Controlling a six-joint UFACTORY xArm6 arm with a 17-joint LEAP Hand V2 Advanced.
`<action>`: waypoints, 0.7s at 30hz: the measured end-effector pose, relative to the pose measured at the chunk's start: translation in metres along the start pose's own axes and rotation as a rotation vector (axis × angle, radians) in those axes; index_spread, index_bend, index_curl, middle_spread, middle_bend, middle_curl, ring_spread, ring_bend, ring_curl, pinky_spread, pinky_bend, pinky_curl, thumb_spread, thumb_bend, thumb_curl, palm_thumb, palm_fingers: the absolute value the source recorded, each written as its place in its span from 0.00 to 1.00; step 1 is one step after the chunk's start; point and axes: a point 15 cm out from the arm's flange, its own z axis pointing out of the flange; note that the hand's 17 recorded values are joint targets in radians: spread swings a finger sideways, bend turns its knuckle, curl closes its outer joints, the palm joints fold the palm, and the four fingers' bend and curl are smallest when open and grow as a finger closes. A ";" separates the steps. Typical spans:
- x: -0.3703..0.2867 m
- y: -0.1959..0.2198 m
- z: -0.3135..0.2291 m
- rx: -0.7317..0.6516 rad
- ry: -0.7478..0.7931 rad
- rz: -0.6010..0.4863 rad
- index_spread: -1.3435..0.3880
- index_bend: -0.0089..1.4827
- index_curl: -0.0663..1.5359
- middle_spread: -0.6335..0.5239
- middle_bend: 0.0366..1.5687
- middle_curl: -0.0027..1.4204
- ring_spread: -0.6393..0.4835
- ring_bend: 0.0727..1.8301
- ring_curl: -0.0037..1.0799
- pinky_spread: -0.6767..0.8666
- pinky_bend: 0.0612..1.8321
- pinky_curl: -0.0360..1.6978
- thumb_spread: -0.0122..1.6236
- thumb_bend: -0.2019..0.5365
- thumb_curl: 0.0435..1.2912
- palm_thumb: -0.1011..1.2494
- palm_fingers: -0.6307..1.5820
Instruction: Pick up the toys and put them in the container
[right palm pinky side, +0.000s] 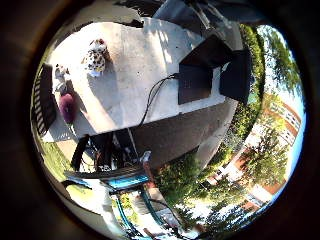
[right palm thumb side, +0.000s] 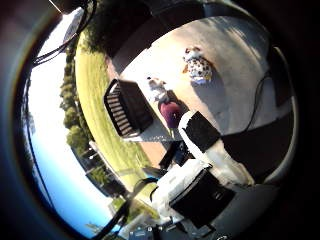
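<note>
I'm high above the table (right palm pinky side: 135, 65), nothing in the hand (right palm thumb side: 200, 165); what shows of its fingers looks straight and loose, so I read it as open. Three toys sit on the tabletop: a spotted plush toy (right palm thumb side: 199, 66) well out in the middle, a small white toy (right palm thumb side: 158, 89) and a dark red toy (right palm thumb side: 171, 113) close together, just beside the black slatted container (right palm thumb side: 126, 107) at the table's edge.

My plan: drop toward the dark red toy first, since it looks nearest the hand, come straight down over it, and curl only once the palm is low. Keep clear of the container wall; a sideways nudge could push the white toy off.

The thumb-side view shows the hand itself and the container's slats. The little-finger view shows black boxes (right palm pinky side: 207, 70) at the far side of the table, and no fingers.
</note>
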 end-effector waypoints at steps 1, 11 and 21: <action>-0.002 -0.001 0.000 0.002 0.000 -0.003 0.76 0.12 0.22 0.63 0.09 0.23 0.81 0.19 0.31 0.71 0.32 0.14 0.77 0.25 0.23 0.48 0.36; -0.026 -0.036 0.049 0.004 -0.049 0.035 0.77 0.11 0.21 0.63 0.10 0.24 0.82 0.20 0.31 0.72 0.33 0.14 0.77 0.24 0.24 0.47 0.37; -0.055 -0.120 0.134 0.141 -0.014 0.117 0.79 0.10 0.20 0.65 0.10 0.25 0.84 0.22 0.32 0.73 0.37 0.14 0.74 0.24 0.24 0.45 0.39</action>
